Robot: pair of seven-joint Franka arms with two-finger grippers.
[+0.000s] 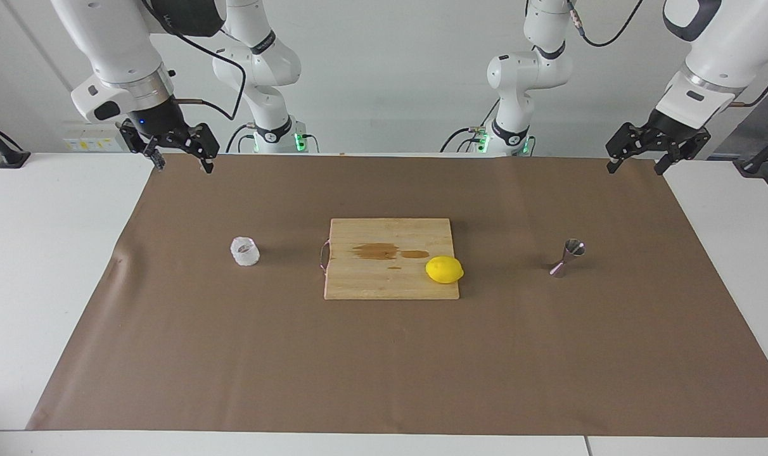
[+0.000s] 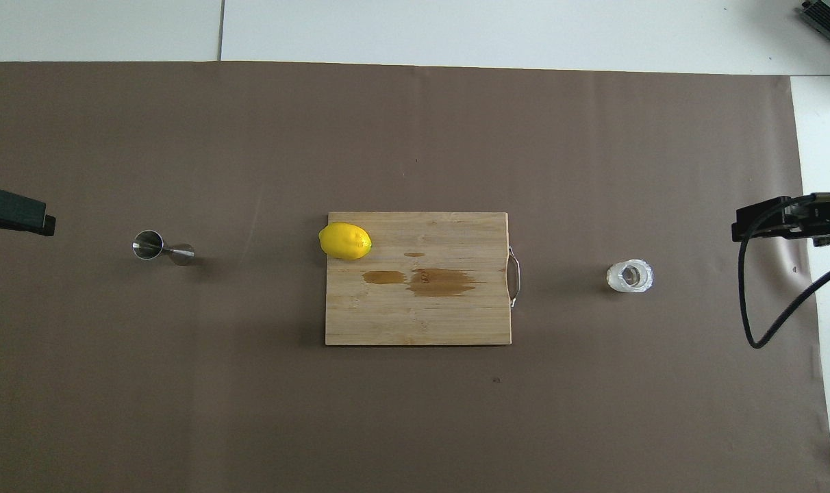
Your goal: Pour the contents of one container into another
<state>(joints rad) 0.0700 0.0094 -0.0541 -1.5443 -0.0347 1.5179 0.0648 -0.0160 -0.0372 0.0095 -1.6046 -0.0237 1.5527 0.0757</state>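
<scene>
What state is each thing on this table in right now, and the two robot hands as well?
Frosty cup: upright on the brown mat, untouched.
Steel jigger: upright on the mat, untouched.
Lemon: whole, resting on the board's corner.
Cutting board: flat, with a brown stain.
Left gripper: open, empty, raised.
Right gripper: open, empty, raised.

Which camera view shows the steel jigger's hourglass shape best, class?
The facing view: there the jigger shows side-on on the brown paper, both cones and the narrow waist clear. The overhead view looks steeply down on the jigger, so mostly its round open mouth shows, with the lower cone foreshortened beside it.
</scene>
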